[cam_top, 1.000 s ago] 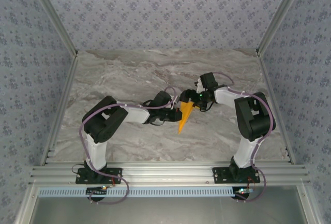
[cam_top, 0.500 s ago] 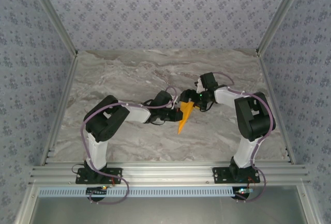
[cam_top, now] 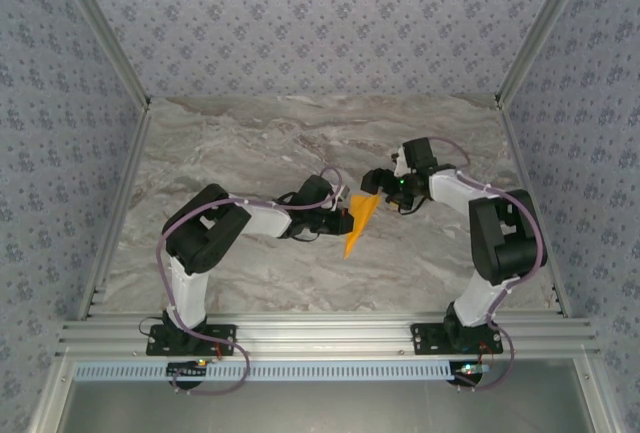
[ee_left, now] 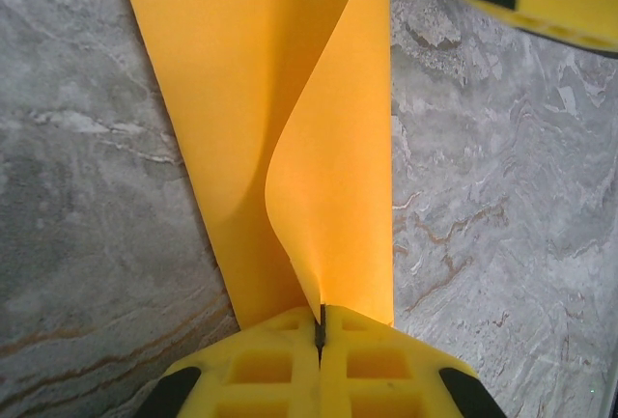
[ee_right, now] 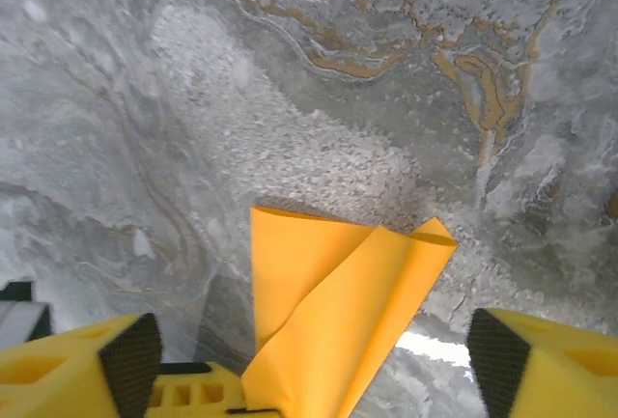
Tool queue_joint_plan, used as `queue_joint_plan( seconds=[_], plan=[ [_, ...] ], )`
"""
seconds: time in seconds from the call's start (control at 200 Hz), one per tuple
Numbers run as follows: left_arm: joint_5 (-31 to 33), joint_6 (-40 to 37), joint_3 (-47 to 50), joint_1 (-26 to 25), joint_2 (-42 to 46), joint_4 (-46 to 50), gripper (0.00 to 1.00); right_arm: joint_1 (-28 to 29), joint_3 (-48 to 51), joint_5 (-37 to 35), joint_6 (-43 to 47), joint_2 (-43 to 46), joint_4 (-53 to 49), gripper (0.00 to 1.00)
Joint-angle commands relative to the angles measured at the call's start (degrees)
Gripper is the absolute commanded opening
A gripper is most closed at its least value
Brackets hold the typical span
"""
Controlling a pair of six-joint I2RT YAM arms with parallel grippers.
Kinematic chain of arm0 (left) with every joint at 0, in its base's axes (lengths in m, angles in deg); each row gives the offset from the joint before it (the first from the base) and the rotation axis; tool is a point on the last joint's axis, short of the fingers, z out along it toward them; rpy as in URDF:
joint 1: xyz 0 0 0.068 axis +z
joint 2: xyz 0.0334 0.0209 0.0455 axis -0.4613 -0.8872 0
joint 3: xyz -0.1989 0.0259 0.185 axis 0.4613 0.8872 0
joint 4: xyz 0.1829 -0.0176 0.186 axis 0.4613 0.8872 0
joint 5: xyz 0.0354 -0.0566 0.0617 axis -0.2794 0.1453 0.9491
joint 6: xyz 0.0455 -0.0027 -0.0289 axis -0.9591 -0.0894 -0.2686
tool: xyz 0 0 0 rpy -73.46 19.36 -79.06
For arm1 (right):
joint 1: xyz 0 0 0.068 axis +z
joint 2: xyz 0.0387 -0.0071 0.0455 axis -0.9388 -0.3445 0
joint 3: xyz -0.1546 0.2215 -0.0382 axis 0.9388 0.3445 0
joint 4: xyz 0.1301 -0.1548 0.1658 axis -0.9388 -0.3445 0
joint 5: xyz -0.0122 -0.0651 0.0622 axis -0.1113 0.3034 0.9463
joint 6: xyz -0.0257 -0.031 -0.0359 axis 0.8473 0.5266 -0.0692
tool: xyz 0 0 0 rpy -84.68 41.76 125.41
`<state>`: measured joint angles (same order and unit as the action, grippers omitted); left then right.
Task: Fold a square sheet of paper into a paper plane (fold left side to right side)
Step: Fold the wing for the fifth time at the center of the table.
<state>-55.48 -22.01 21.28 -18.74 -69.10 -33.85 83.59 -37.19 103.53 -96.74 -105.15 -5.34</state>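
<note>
One paper plane (ee_left: 290,148), clamped in left tool (ee_left: 321,320)

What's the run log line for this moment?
left jaws: shut on folded orange paper | right jaws: open, not gripping paper | fold: one layer bowed, not flat

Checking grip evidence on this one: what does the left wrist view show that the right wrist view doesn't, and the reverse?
Left wrist view: the left pincer shut on the near edge of the paper, with one layer curling away from the other. Right wrist view: the right pincer open, its fingers standing either side of the paper without touching it, and the paper's far corners. Both: the orange-yellow paper, folded narrow, with the marble table behind it.
</note>
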Motion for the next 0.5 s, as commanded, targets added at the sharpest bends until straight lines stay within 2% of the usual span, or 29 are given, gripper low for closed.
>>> queue_joint_plan(
  seconds=[0.0, 0.135, 0.245, 0.355, 0.495],
  plan=[
    [2.1, -0.5, 0.0, 0.2, -1.8, 0.7, 0.00, 0.6, 3.0, 3.3, -1.3, 3.0, 2.7, 0.76],
    [2.4, -0.4, 0.1, 0.2, -1.7, 0.8, 0.00, 2.2, 4.4, 5.1, -3.0, 3.2, 5.3, 0.48],
    [2.6, -0.4, 0.2, 0.2, -1.6, 1.0, 0.00, 3.1, 4.4, 4.5, -3.2, 2.0, 4.9, 0.30],
    [2.8, -0.4, 0.1, 0.2, -1.5, 1.2, 0.00, 3.9, 4.4, 4.5, -3.4, 0.9, 4.7, 0.18],
    [2.8, -0.5, 0.1, 0.2, -1.4, 1.3, 0.00, 4.6, 4.3, 3.7, -3.3, -0.3, 3.9, 0.08]
  ],
)
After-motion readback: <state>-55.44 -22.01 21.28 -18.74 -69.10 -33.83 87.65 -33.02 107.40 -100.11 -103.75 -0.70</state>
